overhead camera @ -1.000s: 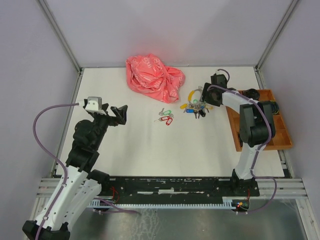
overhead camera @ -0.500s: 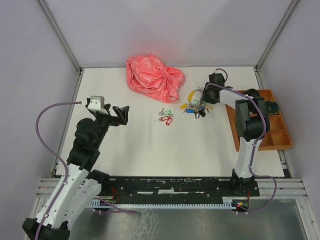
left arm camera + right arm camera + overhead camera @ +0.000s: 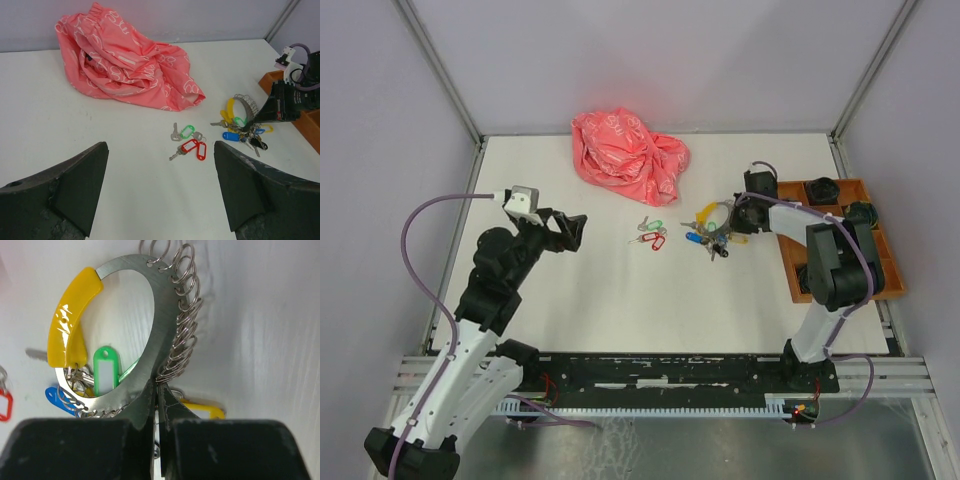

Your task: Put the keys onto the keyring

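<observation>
The keys (image 3: 651,234) lie loose mid-table: small silver keys with red and green tags, also ahead of the left wrist camera, the keys (image 3: 187,140). The keyring (image 3: 712,226) lies to their right with a bunch of keys and yellow, blue and green tags. My right gripper (image 3: 740,213) is shut on it. In the right wrist view the right gripper (image 3: 159,390) pinches the flat silver band of the keyring (image 3: 162,315) between small split rings. My left gripper (image 3: 570,232) hovers left of the keys; the left gripper (image 3: 160,147) stands open and holds nothing.
A crumpled pink bag (image 3: 628,155) lies at the back of the table, behind the keys. An orange compartment tray (image 3: 892,282) with dark items sits along the right edge, just behind the right arm.
My right gripper has shut on the keyring, and the bunch has shifted slightly toward the near side. The left arm has moved a little to the right, still open.
</observation>
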Action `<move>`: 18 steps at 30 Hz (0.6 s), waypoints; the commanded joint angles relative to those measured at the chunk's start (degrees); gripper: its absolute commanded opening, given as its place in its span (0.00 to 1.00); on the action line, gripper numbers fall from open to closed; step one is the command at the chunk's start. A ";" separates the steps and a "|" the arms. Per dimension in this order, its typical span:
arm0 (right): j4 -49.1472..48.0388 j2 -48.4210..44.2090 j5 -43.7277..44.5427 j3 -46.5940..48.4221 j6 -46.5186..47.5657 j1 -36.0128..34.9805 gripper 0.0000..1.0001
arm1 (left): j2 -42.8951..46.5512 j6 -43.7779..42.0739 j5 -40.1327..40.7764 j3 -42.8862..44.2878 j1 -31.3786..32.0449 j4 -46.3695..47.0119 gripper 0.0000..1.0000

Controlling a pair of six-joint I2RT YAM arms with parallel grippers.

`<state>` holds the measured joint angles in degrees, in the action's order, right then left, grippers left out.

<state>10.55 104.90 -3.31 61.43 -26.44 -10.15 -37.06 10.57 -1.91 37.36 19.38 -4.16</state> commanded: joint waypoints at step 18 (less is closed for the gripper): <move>5.12 -29.17 0.96 -17.82 -7.08 -22.15 0.01 | -16.06 20.16 -16.87 -3.55 8.09 6.32 0.85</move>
<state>18.92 77.93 -3.86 42.72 -29.65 -29.36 -49.80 24.40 -17.10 36.07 23.29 -1.80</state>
